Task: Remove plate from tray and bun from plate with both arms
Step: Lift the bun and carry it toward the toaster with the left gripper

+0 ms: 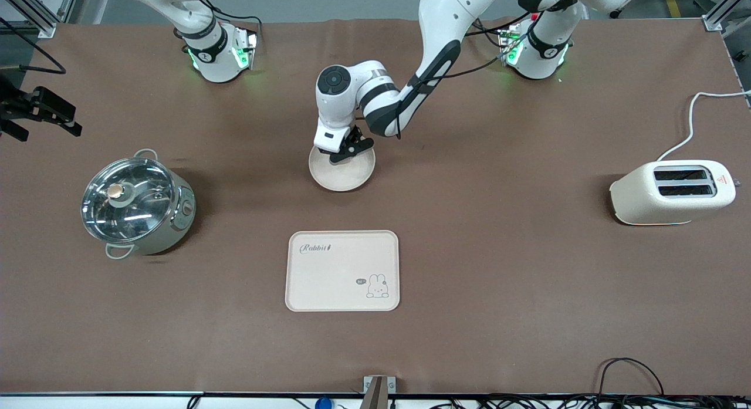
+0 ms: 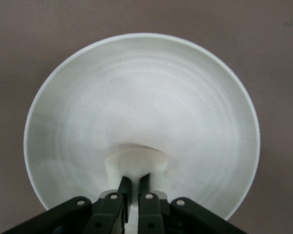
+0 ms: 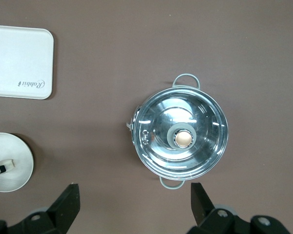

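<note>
The plate [image 1: 343,173] is a round cream-white dish at the middle of the table, farther from the front camera than the tray. It fills the left wrist view [image 2: 141,107]. My left gripper [image 1: 346,152] [image 2: 135,180] is closing on the bun on the plate, near the edge toward the robots' bases. I cannot tell whether the plate rests on the table or is just off it. My right gripper [image 3: 134,204] is open and empty, high over the table beside the pot [image 3: 180,136], and it shows at the edge of the front view [image 1: 41,112]. The bun is in view on the plate.
A steel pot [image 1: 138,205] with a glass lid stands toward the right arm's end. The rabbit tray [image 1: 342,271] lies nearer the front camera than the plate. A white toaster [image 1: 672,192] with a cable stands toward the left arm's end.
</note>
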